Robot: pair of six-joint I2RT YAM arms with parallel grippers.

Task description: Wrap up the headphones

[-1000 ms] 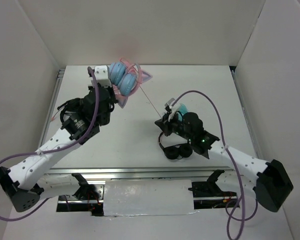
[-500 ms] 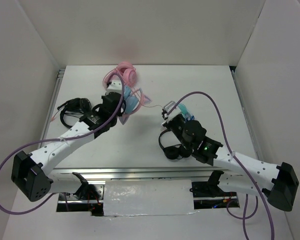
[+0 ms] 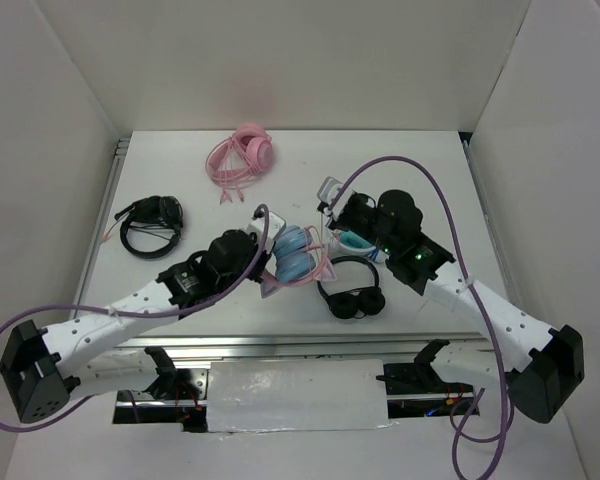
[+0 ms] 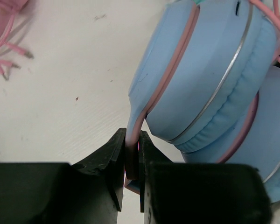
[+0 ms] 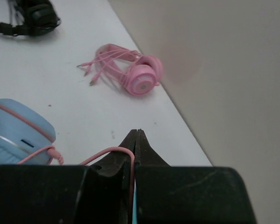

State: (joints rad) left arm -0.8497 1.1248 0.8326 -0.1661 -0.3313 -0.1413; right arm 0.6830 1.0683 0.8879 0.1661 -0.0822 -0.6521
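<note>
A white table (image 3: 430,170) fills the floor of a plain white booth, with bare white walls (image 3: 280,60) at the far side and at both flanks, and a metal rail (image 3: 280,343) along the near edge. Four sets lie or hang over it: an all-pink pair (image 3: 243,155) near the far wall, a black pair (image 3: 150,222) at the left, a second black pair (image 3: 352,294) near the middle front, and a teal-and-white pair (image 3: 356,241) mostly hidden beneath the right wrist. The headphones (image 3: 295,255) sit between the two wrists, just left of the middle black pair, blue cups stacked side by side (whether they touch the table cannot be told). The left arm (image 3: 120,310) runs low from its base at the near left corner diagonally to the centre. In the left wrist view the left jaws are nearly closed on a thin pink strip at the edge of a blue cup (image 4: 205,79). The right arm (image 3: 500,320) rises from the near right corner and reaches in toward the middle, its wrist above the teal-and-white pair. In its own camera the right jaws are pressed together on the thin pink cable (image 5: 113,150), which curves from the blue cup (image 5: 14,130) into the slit between them.
</note>
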